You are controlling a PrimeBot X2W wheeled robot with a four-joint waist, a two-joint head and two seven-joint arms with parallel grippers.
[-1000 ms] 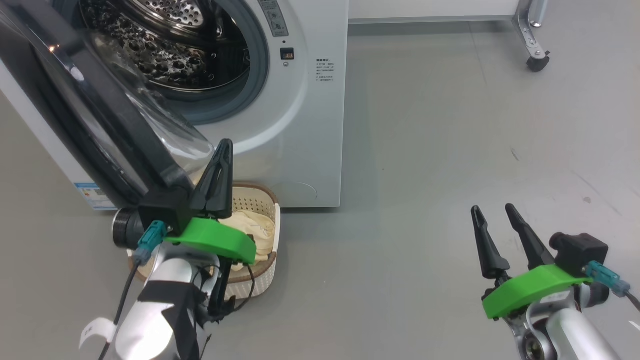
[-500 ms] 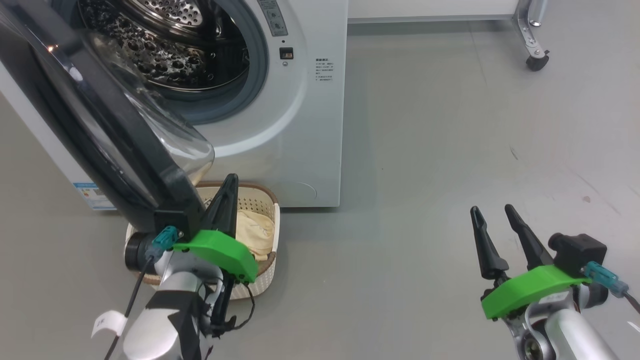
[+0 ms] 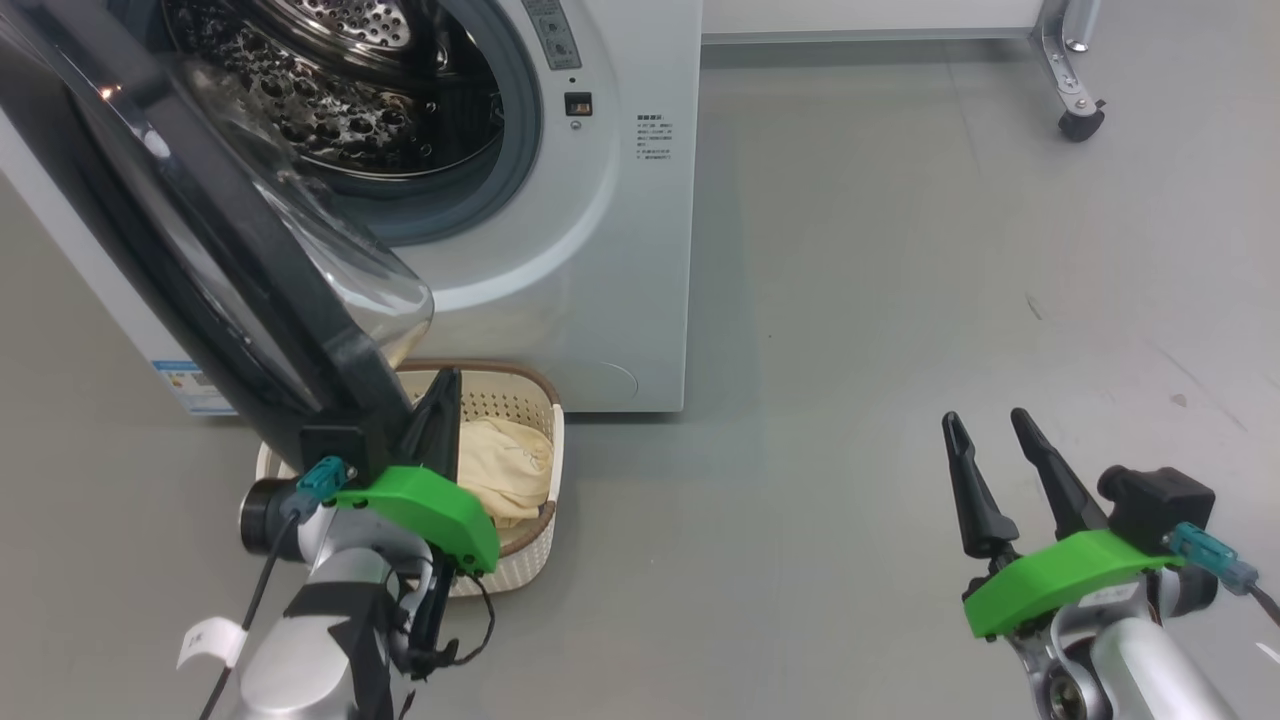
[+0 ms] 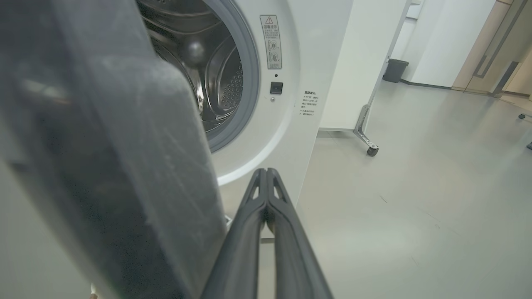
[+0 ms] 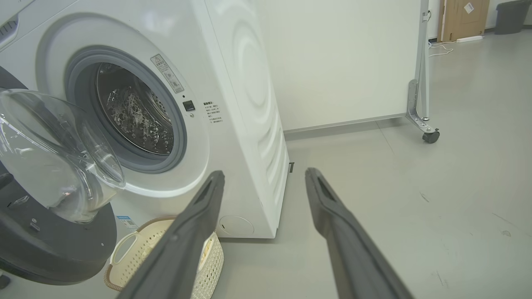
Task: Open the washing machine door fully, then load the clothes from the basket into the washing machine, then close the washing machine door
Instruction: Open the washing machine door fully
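We see the washing machine door (image 3: 265, 300) swung open at the left of the washing machine (image 3: 620, 260), its clear glass bowl bulging toward the steel drum (image 3: 330, 90). Under the door's lower edge, on the floor (image 3: 900, 250) against the machine's front, sits the basket (image 3: 520, 555) with the clothes (image 3: 505, 465) heaped inside. Our left claw (image 3: 448, 385) has its fingers pressed together with nothing between them, and it is poised over the basket just beside the door's lower edge. It may be touching that edge, but we cannot tell. In the left wrist view the door blurs past on the left of the joined fingers (image 4: 286, 232). Our right claw (image 3: 985, 420) hangs spread wide and empty above bare floor, well apart from the machine.
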